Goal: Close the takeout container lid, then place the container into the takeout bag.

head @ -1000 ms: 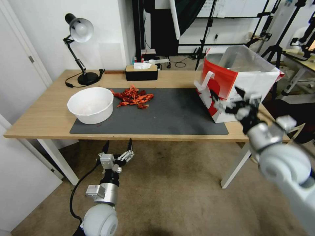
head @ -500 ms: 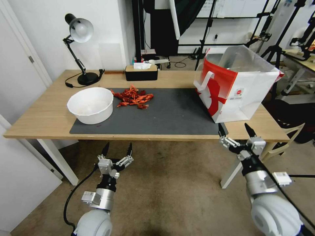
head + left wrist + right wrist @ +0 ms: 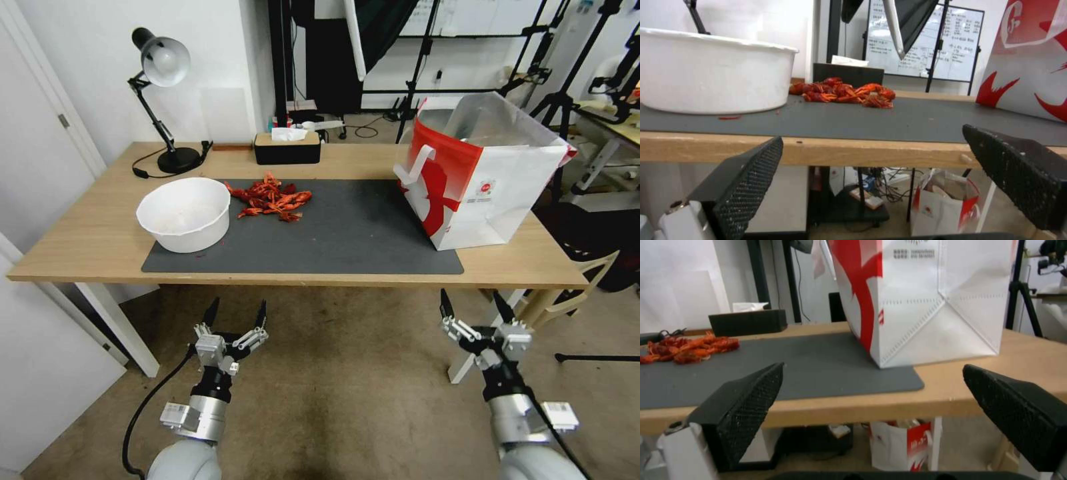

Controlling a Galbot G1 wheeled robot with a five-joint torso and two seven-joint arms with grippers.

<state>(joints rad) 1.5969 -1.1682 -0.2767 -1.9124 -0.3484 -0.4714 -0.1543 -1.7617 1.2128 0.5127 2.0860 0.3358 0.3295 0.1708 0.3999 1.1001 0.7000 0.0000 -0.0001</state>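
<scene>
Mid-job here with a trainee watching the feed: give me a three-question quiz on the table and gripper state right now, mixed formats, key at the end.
1. True or false: the right gripper is holding the takeout bag.
2. Multiple choice: the red crayfish pile lies (A) inside the white bowl, (B) on the dark mat beside the bowl, (C) in the bag.
3. Fill in: the left gripper is in front of the table edge with its fingers ____.

Key: 1 false, it is open and empty, in front of the table's front edge. 2 B. 3 open.
</scene>
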